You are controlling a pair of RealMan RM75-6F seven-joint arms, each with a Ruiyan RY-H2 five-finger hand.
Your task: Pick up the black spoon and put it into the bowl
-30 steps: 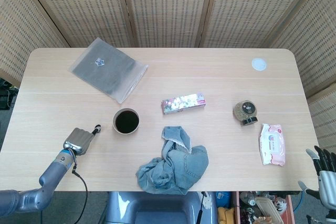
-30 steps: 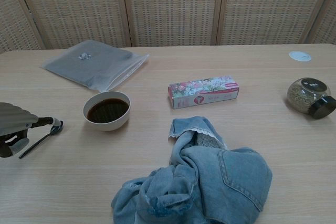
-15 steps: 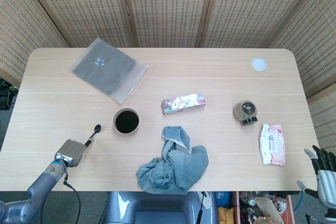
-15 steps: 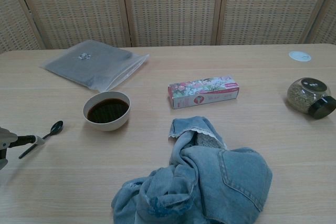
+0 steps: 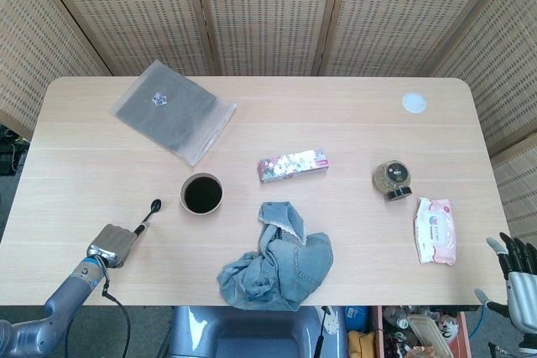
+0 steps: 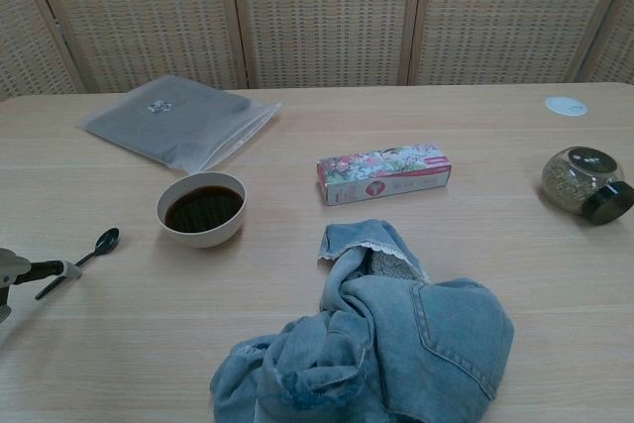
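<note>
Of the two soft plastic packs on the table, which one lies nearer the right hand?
The pink-and-white wipes pack, at the table's right edge just ahead of the right hand. The grey zip bag lies far off at the back left.

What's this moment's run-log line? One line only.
black spoon: on table, left of bowl | left hand: at its handle end, grip unclear | right hand: off table, fingers apart

— How is the light?
— Bright, even and diffuse from above; the pale wooden table (image 5: 352, 123) shows no glare.
— Shadows?
— Soft and short, under the crumpled blue denim cloth (image 6: 376, 344) and round white bowl (image 6: 201, 210).
— Sharpness?
— Both views are crisp, with slight softening toward the corners.
</note>
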